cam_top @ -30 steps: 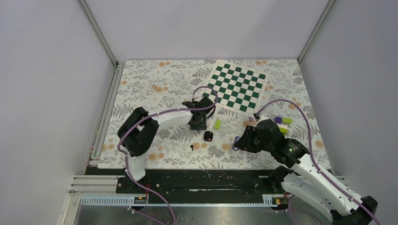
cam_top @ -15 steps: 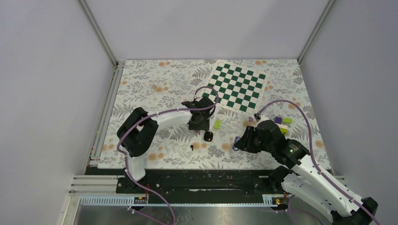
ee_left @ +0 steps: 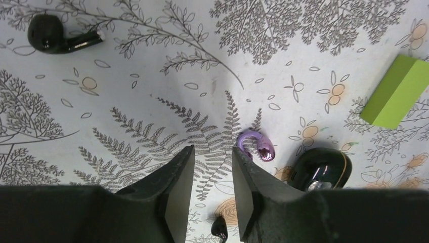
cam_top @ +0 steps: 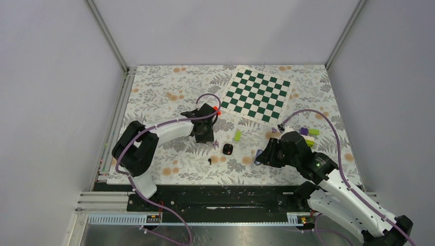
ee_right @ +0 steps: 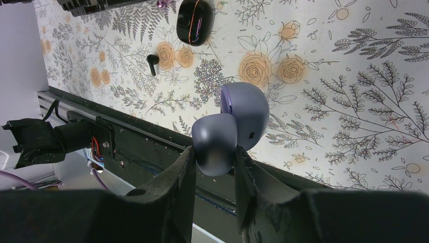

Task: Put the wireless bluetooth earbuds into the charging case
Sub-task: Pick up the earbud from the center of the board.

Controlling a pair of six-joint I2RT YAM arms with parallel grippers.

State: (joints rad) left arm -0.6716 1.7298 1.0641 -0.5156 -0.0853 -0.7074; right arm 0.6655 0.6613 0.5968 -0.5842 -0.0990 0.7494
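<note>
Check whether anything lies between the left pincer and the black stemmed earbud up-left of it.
Nothing visible does. In the left wrist view, only bare floral cloth lies between the left pincer and the glossy black stemmed earbud. The small shiny purple curved piece sits on the pincer's opposite side.

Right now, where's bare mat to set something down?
Far-left mat, between the left rail and checkerboard, bare except one tan chip. Crowded: centre, with left tool, black case, lime block, earbud; blocks by the right edge.

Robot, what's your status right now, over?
Left gripper open, empty. Right gripper shut on open lilac case. Black case on mat, two black earbuds loose. Purple earbud beside left gripper.
</note>
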